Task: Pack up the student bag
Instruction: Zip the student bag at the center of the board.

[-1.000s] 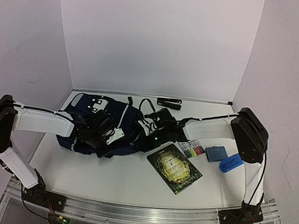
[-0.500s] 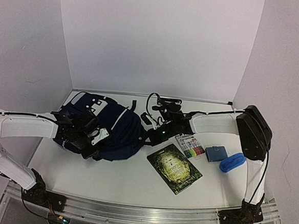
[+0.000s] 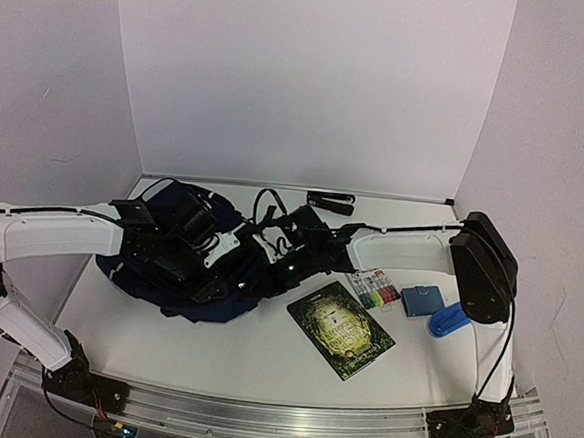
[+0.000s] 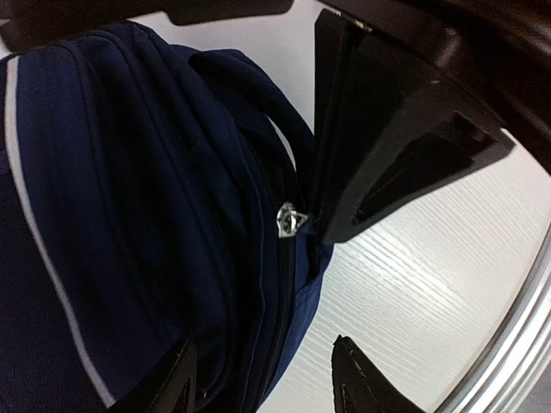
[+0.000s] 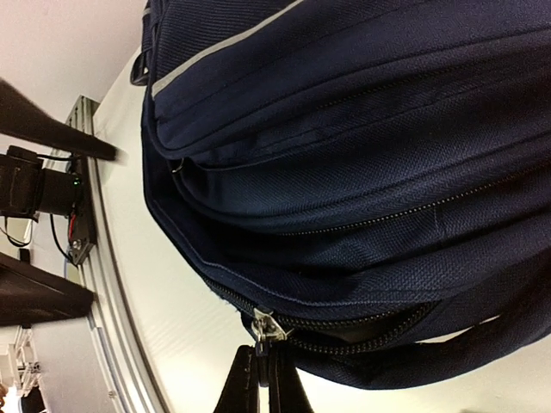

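Change: left arm is reaching farther right over the student bag (image 3: 152,284) than half a second ago. The left claw (image 3: 211,279) is standing wider than it was, and the right claw (image 3: 280,268) is sitting a little more to the left.
Bag place: student bag is lying on the table (image 3: 252,367) at centre left of the overhead frame, under both wrists.
Bag direction: its long axis is running roughly left to right across the frame, tipping slightly down toward the right. The zipped edge is facing right, and thin dark straps (image 3: 266,209) are looping off the upper right end.
Left claw (image 4: 263,374): jaws are standing apart, with the bag's edge lying between the fingertips but not being pinched.
Right claw (image 5: 260,379): fingers are pressing together and gripping the zip pull (image 5: 265,325).
Overhead view only: book (image 3: 341,329), marker pack (image 3: 374,289), small blue pouch (image 3: 422,300) and blue case (image 3: 452,318) are lying right of the bag. A black stapler (image 3: 330,201) is sitting near the back wall.
Wrist views only: zip teeth and the white stripe (image 5: 224,47) are showing clearly. The left wrist view is also catching the right claw (image 4: 331,228) as a black block touching the zip pull (image 4: 288,219).
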Action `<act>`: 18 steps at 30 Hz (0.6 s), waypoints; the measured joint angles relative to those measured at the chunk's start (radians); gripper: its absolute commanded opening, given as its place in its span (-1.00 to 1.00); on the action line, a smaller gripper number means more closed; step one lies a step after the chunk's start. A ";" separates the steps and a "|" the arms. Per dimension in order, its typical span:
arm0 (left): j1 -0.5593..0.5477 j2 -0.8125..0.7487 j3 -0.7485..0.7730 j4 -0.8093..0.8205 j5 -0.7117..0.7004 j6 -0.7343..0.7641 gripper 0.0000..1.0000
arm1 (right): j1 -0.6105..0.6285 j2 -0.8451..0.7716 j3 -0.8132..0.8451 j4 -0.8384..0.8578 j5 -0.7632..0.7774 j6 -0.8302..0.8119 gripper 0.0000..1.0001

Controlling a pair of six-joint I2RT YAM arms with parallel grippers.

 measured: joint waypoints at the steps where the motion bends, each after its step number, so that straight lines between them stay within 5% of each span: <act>1: -0.001 0.022 0.000 0.007 0.006 -0.003 -0.02 | 0.003 0.002 0.003 0.001 -0.003 0.004 -1.00; 9: -0.002 0.115 -0.007 0.033 0.011 -0.043 -0.96 | -0.008 0.005 0.001 0.002 -0.011 0.008 -1.00; 18: -0.006 0.023 -0.070 0.035 -0.030 -0.050 -1.00 | -0.115 0.007 -0.040 0.023 -0.044 -0.056 -1.00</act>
